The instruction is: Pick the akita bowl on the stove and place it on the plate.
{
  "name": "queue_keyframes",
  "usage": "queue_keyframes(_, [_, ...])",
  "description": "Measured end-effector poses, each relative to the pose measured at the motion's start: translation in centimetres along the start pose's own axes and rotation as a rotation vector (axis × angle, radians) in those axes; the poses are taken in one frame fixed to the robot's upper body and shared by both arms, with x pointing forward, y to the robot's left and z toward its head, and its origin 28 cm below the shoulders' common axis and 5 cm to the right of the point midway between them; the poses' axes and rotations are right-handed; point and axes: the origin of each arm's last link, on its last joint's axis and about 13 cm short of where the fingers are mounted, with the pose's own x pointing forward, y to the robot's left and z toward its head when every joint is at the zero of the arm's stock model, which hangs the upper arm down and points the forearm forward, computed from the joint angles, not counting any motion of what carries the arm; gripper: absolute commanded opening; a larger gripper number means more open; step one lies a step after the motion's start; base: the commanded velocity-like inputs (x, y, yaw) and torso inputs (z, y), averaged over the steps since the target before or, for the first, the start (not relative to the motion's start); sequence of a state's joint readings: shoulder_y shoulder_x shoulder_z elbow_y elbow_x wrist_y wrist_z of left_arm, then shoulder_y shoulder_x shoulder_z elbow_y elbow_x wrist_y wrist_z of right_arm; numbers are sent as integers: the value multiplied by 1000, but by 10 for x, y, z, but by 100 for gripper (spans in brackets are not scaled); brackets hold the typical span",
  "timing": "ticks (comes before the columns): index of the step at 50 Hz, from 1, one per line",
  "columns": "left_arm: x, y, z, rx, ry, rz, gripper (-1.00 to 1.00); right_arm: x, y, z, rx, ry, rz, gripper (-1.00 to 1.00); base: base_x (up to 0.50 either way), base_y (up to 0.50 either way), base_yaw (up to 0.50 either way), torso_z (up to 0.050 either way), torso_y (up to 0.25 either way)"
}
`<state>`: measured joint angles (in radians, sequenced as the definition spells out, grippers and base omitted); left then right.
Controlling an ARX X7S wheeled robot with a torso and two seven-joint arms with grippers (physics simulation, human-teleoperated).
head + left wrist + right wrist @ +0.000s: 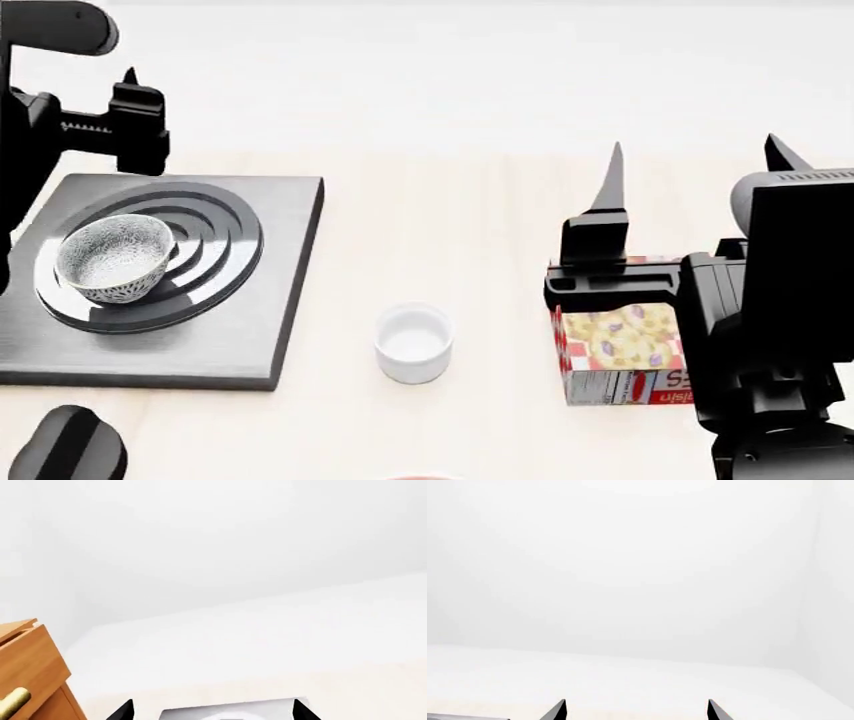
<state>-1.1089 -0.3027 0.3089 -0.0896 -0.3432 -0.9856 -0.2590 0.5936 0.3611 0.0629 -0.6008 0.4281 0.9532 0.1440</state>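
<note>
The akita bowl [118,258], speckled grey on white, stands upright on the burner rings of the stove [200,340], a dark grey slab at the left of the head view. My left gripper [74,95] hangs above the stove's far edge, beyond the bowl and clear of it. In the left wrist view its two tips stand wide apart, the left gripper [212,712] open and empty over a grey slab edge. My right gripper [694,150] is open at the right, over a printed box. Of the plate, only a thin red-edged sliver [424,477] shows at the bottom edge.
A small plain white cup [414,343] stands between the stove and a red and yellow box [621,355]. A round black knob [67,445] lies at the near left. A wooden cabinet [33,675] with a brass handle shows in the left wrist view.
</note>
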Motion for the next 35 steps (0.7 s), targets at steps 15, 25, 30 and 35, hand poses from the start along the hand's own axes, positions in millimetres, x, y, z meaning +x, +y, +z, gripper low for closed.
queue_keyframes(15, [18,1,29,-4,22,42,100,0,0,0,4,-1,0,100,0,0,0,0,0])
queue_keyframes(25, [23,-9,37,-8,56,32,100,0,0,1,6,-3,2,100,0,0,0,0,0])
queue_keyframes(30, [25,-14,39,-28,76,23,100,0,0,1,7,-4,2,100,0,0,0,0,0])
queue_keyframes(35, [26,-17,40,-61,95,16,100,0,0,1,7,-4,2,100,0,0,0,0,0])
